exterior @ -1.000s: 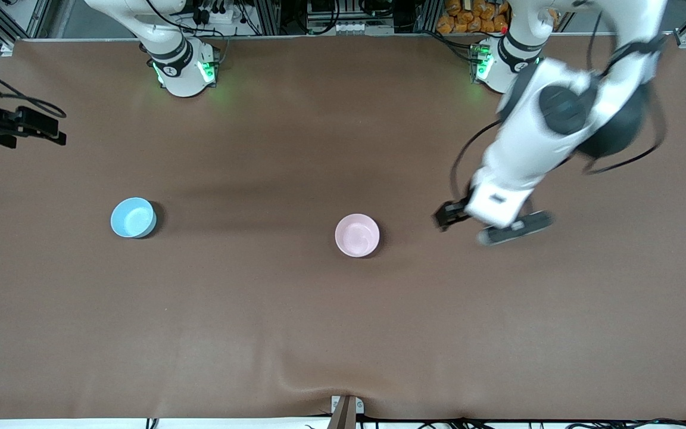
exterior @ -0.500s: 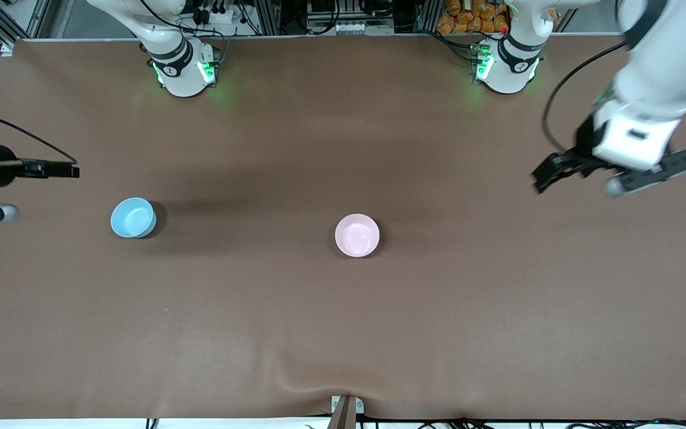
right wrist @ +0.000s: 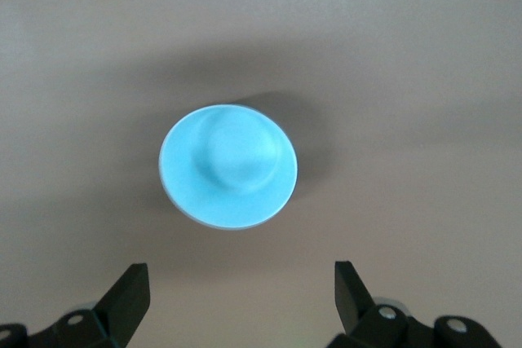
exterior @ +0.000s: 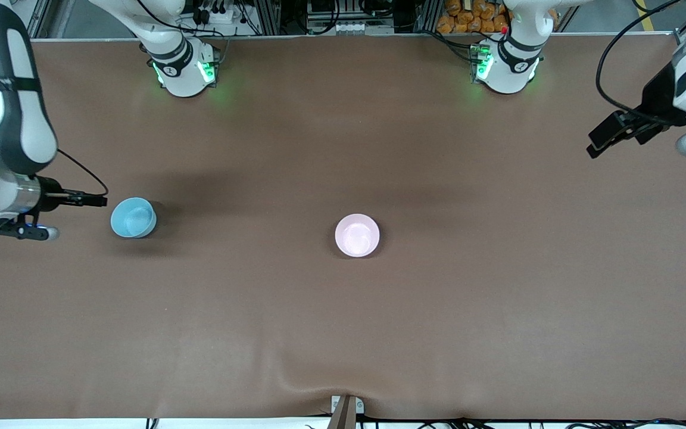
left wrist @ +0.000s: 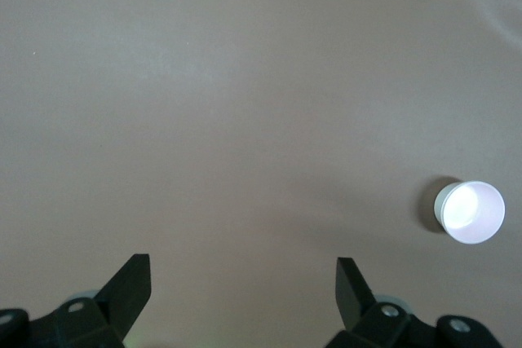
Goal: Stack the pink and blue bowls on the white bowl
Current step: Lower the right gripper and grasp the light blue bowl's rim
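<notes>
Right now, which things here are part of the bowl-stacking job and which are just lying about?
Part of the job:
- blue bowl, right gripper open beside it
- pink bowl
- left gripper, open, waiting

Lying about:
- nothing else on the brown table; no white bowl visible

Blue bowl (exterior: 133,217) upright toward right arm's end, pink bowl (exterior: 357,235) upright mid-table, well apart

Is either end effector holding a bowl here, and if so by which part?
Nothing is held. The right end effector is open beside the blue bowl, not touching it. The left end effector is open over bare table, apart from the pink bowl.
</notes>
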Available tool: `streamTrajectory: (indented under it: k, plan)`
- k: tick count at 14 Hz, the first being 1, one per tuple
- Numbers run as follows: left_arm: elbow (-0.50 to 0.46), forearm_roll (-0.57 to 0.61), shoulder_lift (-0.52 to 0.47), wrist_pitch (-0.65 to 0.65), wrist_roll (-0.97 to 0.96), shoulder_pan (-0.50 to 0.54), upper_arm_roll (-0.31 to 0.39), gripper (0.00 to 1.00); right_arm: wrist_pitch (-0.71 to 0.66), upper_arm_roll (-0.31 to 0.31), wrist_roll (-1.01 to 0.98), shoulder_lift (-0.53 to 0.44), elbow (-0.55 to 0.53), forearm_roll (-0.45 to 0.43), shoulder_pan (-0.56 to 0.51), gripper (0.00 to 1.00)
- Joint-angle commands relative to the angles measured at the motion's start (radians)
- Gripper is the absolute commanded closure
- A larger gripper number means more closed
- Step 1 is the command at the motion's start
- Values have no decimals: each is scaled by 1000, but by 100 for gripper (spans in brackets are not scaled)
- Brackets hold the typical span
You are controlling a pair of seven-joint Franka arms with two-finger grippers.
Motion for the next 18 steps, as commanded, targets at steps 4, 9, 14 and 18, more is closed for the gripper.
streamTrajectory:
  k: [4, 9, 14, 18]
  plan:
    - [-21, -31, -46, -42, 133, 33, 22, 0, 262, 16, -131, 67, -137, -5, -74, 28]
    - [-23, -31, -58, -54, 134, 32, 21, 0, 339, 16, -125, 128, -141, 12, -80, 54]
    - [-25, -39, -71, -71, 137, 30, 13, 0, 363, 16, -123, 158, -143, 32, -78, 100]
    - [-23, -82, -69, -71, 138, 30, 16, 0, 252, 24, -96, 133, -114, 36, -65, 100]
